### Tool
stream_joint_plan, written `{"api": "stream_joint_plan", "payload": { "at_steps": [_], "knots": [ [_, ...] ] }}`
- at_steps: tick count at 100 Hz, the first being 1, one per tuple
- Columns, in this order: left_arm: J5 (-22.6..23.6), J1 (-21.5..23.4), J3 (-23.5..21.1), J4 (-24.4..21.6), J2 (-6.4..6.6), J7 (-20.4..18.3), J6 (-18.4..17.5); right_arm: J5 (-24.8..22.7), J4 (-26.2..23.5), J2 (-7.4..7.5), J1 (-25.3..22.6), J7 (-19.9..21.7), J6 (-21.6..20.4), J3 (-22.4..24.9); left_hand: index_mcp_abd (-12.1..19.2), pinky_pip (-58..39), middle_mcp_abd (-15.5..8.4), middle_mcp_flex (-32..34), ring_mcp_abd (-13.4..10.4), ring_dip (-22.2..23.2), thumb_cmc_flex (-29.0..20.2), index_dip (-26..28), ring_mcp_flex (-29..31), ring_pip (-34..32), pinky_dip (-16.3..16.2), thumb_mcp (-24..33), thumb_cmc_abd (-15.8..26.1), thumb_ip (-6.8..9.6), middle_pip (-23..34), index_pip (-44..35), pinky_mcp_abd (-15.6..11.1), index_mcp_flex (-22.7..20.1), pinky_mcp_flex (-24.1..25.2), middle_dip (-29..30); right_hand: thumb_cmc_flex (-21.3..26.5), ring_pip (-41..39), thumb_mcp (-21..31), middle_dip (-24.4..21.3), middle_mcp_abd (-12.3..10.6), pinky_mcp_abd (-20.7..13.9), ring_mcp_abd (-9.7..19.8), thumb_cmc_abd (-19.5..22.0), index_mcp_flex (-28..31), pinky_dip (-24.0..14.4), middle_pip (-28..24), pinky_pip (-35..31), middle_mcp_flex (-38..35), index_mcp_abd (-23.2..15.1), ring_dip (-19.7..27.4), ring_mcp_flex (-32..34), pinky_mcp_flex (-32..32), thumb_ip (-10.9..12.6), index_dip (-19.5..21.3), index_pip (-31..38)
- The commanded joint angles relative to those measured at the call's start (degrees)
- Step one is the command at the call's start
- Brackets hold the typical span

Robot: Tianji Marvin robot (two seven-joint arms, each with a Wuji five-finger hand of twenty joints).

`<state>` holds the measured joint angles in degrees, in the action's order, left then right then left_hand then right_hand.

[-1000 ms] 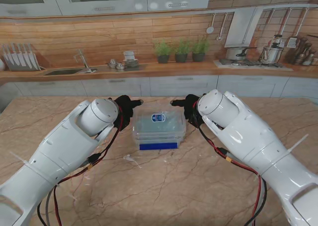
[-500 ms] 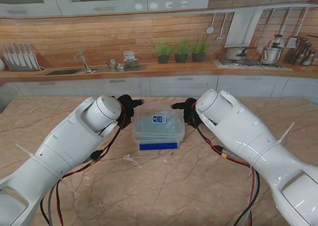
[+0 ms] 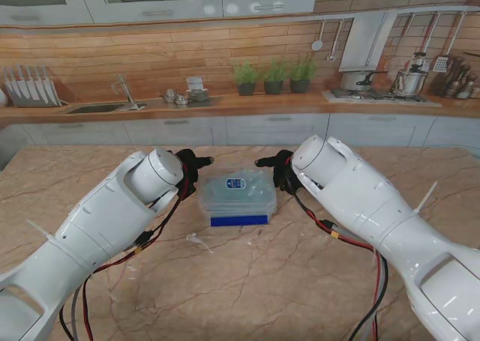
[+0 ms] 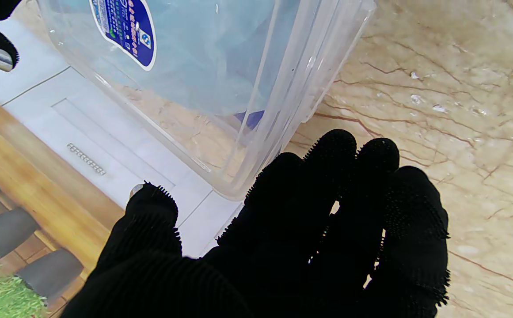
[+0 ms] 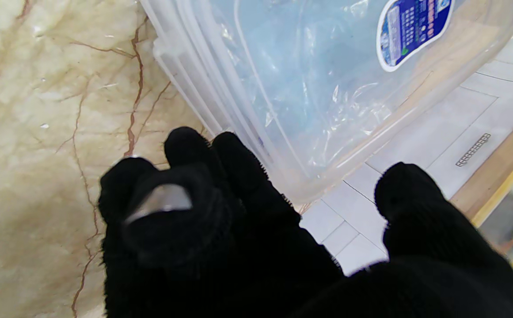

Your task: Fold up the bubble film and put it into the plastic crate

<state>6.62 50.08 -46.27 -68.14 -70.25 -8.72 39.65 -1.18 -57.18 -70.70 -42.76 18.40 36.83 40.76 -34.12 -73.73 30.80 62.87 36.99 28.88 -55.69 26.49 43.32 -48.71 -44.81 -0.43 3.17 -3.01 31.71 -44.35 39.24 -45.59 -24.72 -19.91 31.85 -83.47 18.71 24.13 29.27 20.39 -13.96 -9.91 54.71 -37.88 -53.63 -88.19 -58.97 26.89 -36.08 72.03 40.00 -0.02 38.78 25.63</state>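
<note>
The clear plastic crate [image 3: 217, 206] with a blue label stands mid-table between my two black-gloved hands. Pale blue bubble film [image 3: 240, 197] lies bunched inside it and shows through the walls. My left hand [image 3: 192, 169] is beside the crate's far left corner and my right hand [image 3: 276, 169] is beside its far right corner. In the left wrist view the fingers [image 4: 349, 176] hang over the table next to the crate wall [image 4: 283, 101], with the thumb apart. The right wrist view shows the same on the other side: fingers [image 5: 221, 163], crate [image 5: 203, 75], film [image 5: 309, 88]. Neither hand holds anything.
A blue band [image 3: 238, 220] runs along the crate's near edge. A small clear scrap [image 3: 196, 240] lies on the marble nearer to me, left of the crate. Past the table's far edge stand white kitchen cabinets [image 3: 277, 127].
Both hands have come down a little along the crate's sides. The crate has barely shifted.
</note>
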Motion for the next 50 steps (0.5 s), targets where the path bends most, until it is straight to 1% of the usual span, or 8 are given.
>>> {"api": "stream_joint_plan", "payload": {
  "at_steps": [1,29,31,43,50],
  "knots": [
    [-0.9,0.3,0.3,0.2,-1.13,-0.5,0.4,-0.1,-1.1,-0.83,-0.2,0.2,0.0,-0.2,11.2,0.3,-3.6,-1.6,0.4,-0.3,1.4,0.9,-0.9,0.3,-0.4,-0.2,-0.7,1.42,-1.1,-2.3,-0.4,-1.4,0.5,-0.1,0.3,-1.4,-0.4,0.4,-0.3,-3.9,-0.6,1.5,-1.1,-1.5,-5.0,-8.8,-3.3,-13.7,0.0,-0.7,-0.4,2.2,0.4,0.4],
    [-1.8,0.1,1.4,1.7,-1.36,-1.3,1.4,-0.9,-1.7,-0.57,-1.1,-0.4,1.2,0.2,11.6,1.2,-3.5,-3.5,0.5,-0.4,1.6,0.5,-2.4,1.3,0.1,-0.3,-0.6,1.35,-1.8,-0.5,-0.5,-0.1,1.6,0.0,0.2,-1.4,-0.4,0.4,-0.3,-3.9,-0.6,1.5,-1.2,-1.5,-5.0,-8.7,-3.2,-13.8,-0.1,-0.8,-0.4,2.2,0.4,0.3],
    [-1.9,0.1,1.4,1.8,-1.39,-1.3,1.5,-0.9,-1.7,-0.57,-1.1,-0.4,1.2,0.2,11.6,1.3,-3.5,-3.6,0.4,-0.4,1.5,0.5,-2.5,1.3,0.2,-0.3,-0.6,1.35,-1.9,-0.3,-1.2,-0.1,1.9,0.0,0.2,-1.3,-0.4,0.4,-0.3,-3.9,-0.6,1.5,-1.2,-1.5,-5.0,-8.7,-3.1,-13.8,-0.1,-0.9,-0.5,2.2,0.4,0.2],
    [-2.0,0.0,1.7,2.4,-1.51,-1.3,1.6,-1.0,-1.9,-0.54,-1.3,-0.5,1.5,0.1,12.1,1.4,-3.7,-5.3,0.3,-0.5,1.7,0.2,-3.5,1.8,0.3,-0.4,-0.5,1.34,-2.6,0.8,-1.6,1.3,2.7,0.1,0.1,-1.3,-0.4,0.4,-0.4,-4.0,-0.6,1.6,-1.3,-1.4,-4.9,-8.5,-3.0,-13.8,-0.1,-1.0,-0.7,2.2,0.4,0.2],
    [-2.0,0.0,1.7,2.8,-1.65,-1.1,1.8,-1.1,-1.9,-0.49,-1.3,-0.5,1.7,0.0,12.6,1.9,-3.5,-7.6,0.4,-0.6,1.8,-0.6,-4.5,2.3,0.6,-0.4,-0.4,1.36,-3.7,2.8,-1.6,2.8,3.6,0.4,0.0,-1.3,-0.4,0.4,-0.4,-4.0,-0.6,1.5,-1.3,-1.4,-4.9,-8.5,-3.0,-13.9,-0.1,-1.0,-0.7,2.2,0.4,0.2]
  ]
}}
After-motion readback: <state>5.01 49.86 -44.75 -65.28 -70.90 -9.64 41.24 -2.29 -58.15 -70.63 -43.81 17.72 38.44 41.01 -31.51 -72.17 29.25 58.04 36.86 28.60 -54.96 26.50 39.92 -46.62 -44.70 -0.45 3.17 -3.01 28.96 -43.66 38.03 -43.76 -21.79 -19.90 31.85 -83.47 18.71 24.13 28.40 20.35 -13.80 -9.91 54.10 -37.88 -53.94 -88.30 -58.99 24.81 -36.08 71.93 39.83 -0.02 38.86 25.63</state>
